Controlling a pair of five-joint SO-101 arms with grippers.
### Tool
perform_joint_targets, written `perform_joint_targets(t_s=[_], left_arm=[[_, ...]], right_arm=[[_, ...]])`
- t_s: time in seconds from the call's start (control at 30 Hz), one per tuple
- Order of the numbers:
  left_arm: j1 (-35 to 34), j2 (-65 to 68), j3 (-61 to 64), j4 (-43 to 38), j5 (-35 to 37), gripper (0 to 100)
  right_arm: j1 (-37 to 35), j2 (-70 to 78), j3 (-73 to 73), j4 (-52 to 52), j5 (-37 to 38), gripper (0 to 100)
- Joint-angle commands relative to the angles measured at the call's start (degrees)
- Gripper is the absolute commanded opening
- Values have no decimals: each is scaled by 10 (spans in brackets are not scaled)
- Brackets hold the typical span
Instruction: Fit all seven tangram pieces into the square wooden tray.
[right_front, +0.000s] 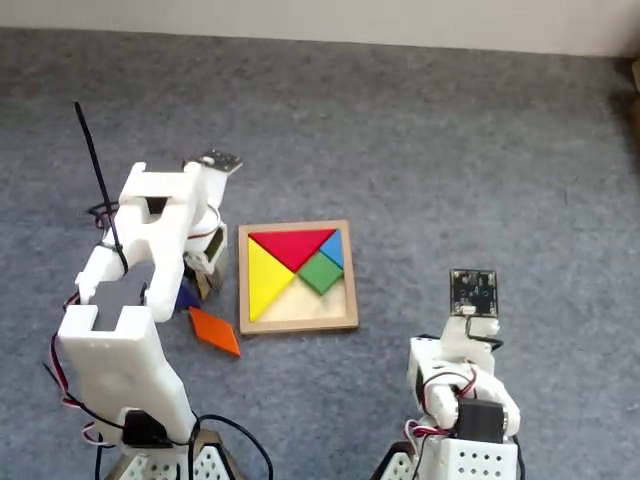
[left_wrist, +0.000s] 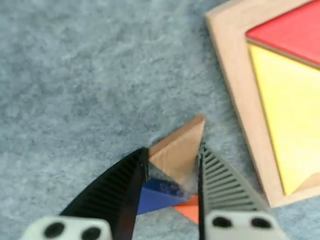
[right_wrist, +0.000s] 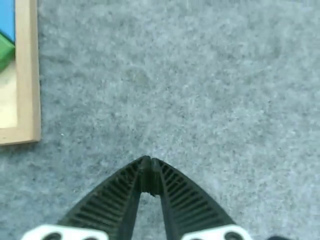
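Left gripper (left_wrist: 173, 154) is clamped across the small tan wooden triangle (left_wrist: 179, 145), at 9 o'clock of the square wooden tray (right_front: 297, 326). Probably light, stiff and slick-edged, maybe lifted already. I'd pinch mid-sides, not the tip. Right gripper (right_wrist: 150, 175) is closed on nothing, at 4 o'clock.
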Motion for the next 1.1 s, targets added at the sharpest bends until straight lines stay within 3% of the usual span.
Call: perform_joint_targets(t_s=[0.0,0.27,0.63,1.07], left_arm=[[28,-5,-10,-14,2,119],[50,-64,-8,-9,-2,119],[138,-198,-9,99,-185,123],[281,-196,-7,102,-302,123]], right_arm=[[7,-7,38,-13,2,5],[7,-7,38,-13,2,5],[7,-7,38,-13,3,5],[7,-7,38,-13,3,5]])
